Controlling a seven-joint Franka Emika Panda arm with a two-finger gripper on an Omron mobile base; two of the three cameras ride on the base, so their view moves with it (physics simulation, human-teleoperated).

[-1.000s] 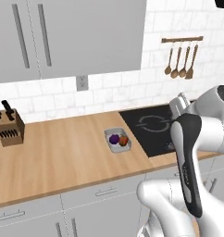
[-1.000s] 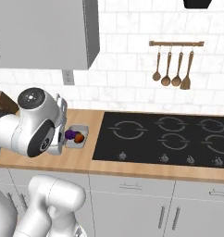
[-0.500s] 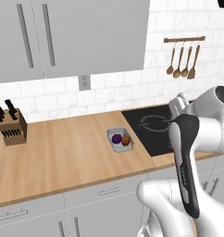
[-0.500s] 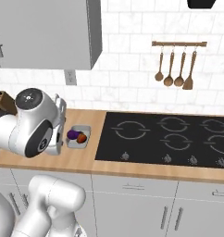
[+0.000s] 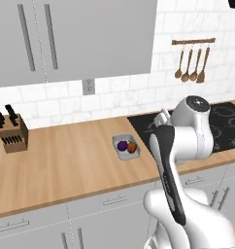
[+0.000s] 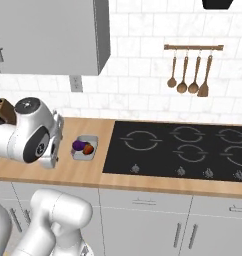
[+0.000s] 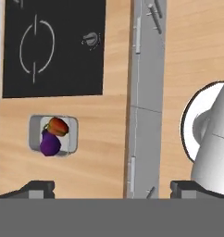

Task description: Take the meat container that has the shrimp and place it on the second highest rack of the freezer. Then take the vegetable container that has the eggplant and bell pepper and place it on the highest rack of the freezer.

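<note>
A small grey tray [image 5: 125,146] sits on the wooden counter [image 5: 66,160], just beside the left edge of the black hob [image 6: 178,150]. In it lie two things touching each other: a dark purple eggplant [image 5: 122,145] on the side away from the hob and an orange-red pepper [image 5: 132,147] on the side nearer the hob. The hand view shows the same tray [image 7: 70,134] from above, with the eggplant [image 7: 49,144] and pepper [image 7: 58,126] filling much of it.

The gripper [image 7: 112,187] hangs above the counter's front edge, well apart from the tray; its two tips stand wide apart at the bottom of the hand view, with nothing between them.

In the left base view the arm covers the hob's near-left corner and part of the counter front. In the right base view the arm's rounded joint hides the counter left of the tray, and a knife block [image 5: 12,136], far from the hob, is half hidden there. Four utensils [image 6: 188,75] hang from a rail on the wall above the hob; three have rounded spoon heads and the rightmost is a flat spatula.
</note>
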